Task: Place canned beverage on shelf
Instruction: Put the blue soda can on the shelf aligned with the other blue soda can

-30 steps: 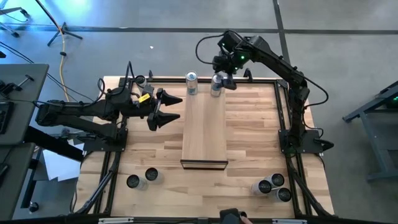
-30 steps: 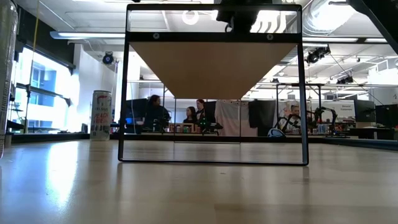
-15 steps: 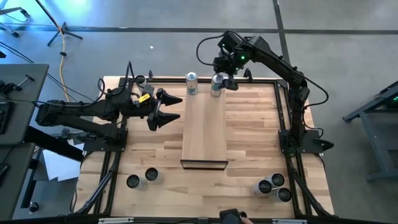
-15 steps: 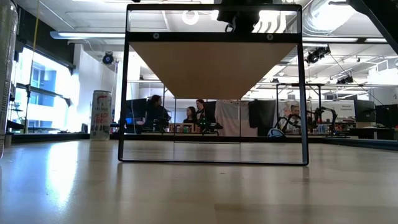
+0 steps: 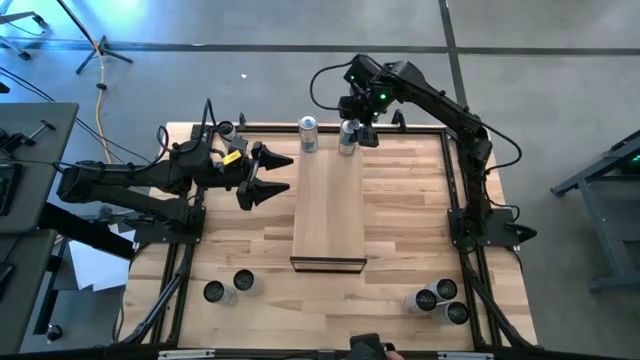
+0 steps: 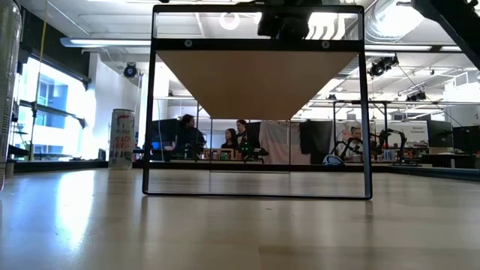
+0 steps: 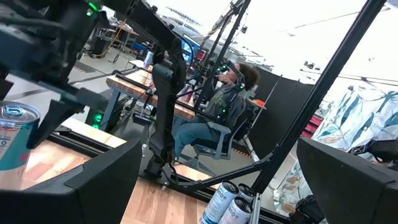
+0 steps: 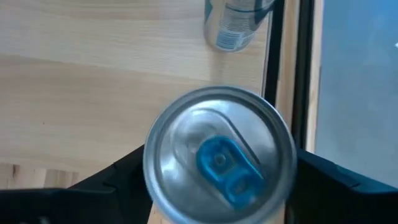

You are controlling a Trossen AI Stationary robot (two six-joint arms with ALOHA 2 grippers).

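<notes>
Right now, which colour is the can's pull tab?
Blue, on the can; clearest in the right wrist view.

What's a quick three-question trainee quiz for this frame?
1. True or false: the left hand is holding a can.
2. Which hand is over the blue-tabbed can at the shelf's far end? A) left B) right
3. How many cans stand clustered at the table's near right corner?
Key: 1 false, it is open and empty, left of the shelf; 2 B; 3 three.
</notes>
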